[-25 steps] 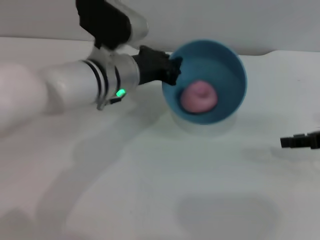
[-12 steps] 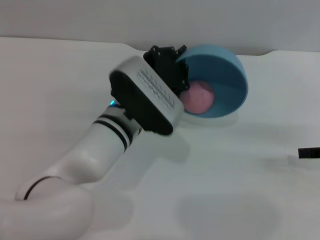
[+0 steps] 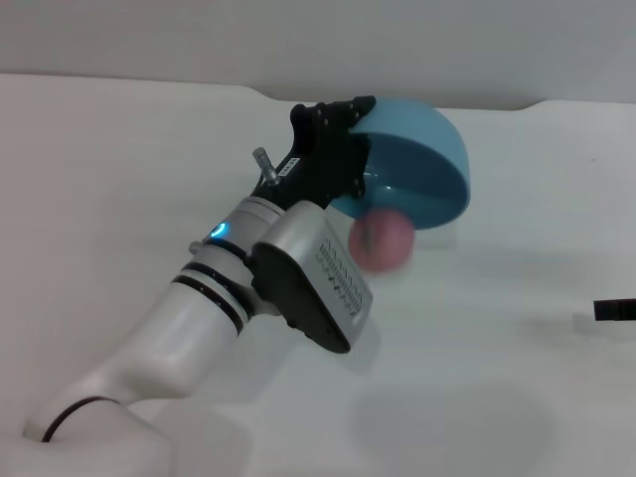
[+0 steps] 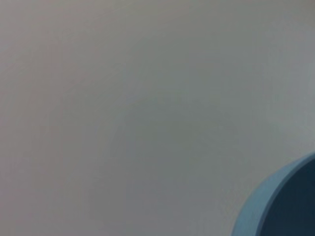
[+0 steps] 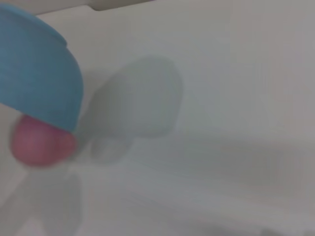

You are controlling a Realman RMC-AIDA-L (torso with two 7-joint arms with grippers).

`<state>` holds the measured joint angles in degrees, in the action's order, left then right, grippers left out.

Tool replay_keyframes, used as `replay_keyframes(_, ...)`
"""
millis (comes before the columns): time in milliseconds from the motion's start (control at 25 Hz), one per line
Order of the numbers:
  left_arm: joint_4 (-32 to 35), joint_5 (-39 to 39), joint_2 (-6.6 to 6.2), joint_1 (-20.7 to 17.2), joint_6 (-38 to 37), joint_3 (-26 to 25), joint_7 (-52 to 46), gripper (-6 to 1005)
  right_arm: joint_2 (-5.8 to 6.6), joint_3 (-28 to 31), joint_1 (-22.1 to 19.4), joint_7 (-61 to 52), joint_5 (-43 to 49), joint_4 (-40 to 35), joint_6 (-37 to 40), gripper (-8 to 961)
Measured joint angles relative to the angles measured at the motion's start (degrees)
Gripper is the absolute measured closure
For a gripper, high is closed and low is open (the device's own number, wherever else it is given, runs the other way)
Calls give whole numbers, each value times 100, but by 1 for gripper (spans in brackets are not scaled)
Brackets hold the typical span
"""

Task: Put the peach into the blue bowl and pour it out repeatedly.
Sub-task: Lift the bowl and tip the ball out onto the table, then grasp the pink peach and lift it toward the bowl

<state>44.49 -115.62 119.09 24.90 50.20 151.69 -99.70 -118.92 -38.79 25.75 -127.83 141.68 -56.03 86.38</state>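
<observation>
Tipping steeply at upper centre of the frame, the blue bowl [image 3: 417, 159] is gripped at its rim by the left tool [image 3: 343, 134], clamped shut. The peach [image 3: 382, 240] is caught just below the bowl's lip, above the tabletop [image 3: 517, 378]. The right tool [image 3: 614, 310], at the right edge, is nearer; its opening cannot be told.

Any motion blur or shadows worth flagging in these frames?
Head view: the peach is smeared with motion blur below the tipped blue bowl, which the left gripper holds by the rim. Right wrist view: peach soft-edged too, with a grey shadow cast on the table. Left wrist view: only a bowl edge.
</observation>
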Motion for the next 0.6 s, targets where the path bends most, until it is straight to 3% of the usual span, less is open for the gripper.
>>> replay_keyframes(240,-86,9,0,35,9,43,137,999,-13,-50,-1,8,-13,31,5,449)
replay_keyframes(480,79,317,-9,59,-428,-397,-689,999,-18,-161,116,10,-114,177,44,450)
replay_keyframes(600,563,627,-55,-44,-1631,-1459,-1109,999,-8,-428,171,11,-318,204,20,451)
